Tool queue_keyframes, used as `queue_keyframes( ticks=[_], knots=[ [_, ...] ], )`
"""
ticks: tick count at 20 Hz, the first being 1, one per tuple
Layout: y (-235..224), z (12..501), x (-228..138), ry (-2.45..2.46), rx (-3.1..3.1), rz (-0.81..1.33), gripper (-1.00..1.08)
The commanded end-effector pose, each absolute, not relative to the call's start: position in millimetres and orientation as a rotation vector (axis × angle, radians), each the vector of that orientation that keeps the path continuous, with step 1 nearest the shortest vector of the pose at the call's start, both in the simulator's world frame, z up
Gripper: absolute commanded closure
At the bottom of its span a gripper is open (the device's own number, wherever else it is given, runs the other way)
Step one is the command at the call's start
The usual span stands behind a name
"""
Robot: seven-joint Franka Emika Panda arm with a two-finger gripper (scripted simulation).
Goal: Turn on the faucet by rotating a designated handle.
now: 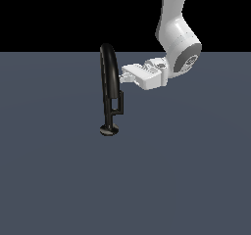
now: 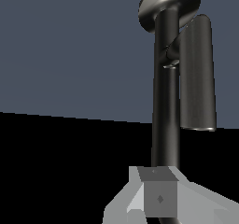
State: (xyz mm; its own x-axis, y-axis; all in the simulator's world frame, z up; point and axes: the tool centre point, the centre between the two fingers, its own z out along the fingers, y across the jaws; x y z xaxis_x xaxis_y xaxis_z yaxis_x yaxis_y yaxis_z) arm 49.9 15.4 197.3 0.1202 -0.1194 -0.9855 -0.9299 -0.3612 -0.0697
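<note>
The faucet [image 1: 109, 82] stood upright on the floor [image 1: 54, 170], left of centre in the exterior view, its disc base nearest the camera. The handle [image 1: 119, 102], a short bar with its long axis vertical, hung just right of the lower stem. The gripper [image 1: 123, 75] reached in horizontally from the exterior view's right, above the handle, so the handle lay below the fingertips. The tips were at or near the upper stem; contact could not be confirmed. Finger spread could not be determined.
</note>
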Motion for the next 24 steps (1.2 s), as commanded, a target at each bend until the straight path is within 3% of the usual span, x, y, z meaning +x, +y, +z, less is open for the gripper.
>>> queue_keyframes(
  ticks=[1,11,24],
  knots=[
    [18,181,54,1.069,-1.547,1.354,1.08],
    [28,142,58,1.123,-1.367,1.413,1.08],
    [27,144,51,1.122,-1.366,1.413,1.08]
  ],
)
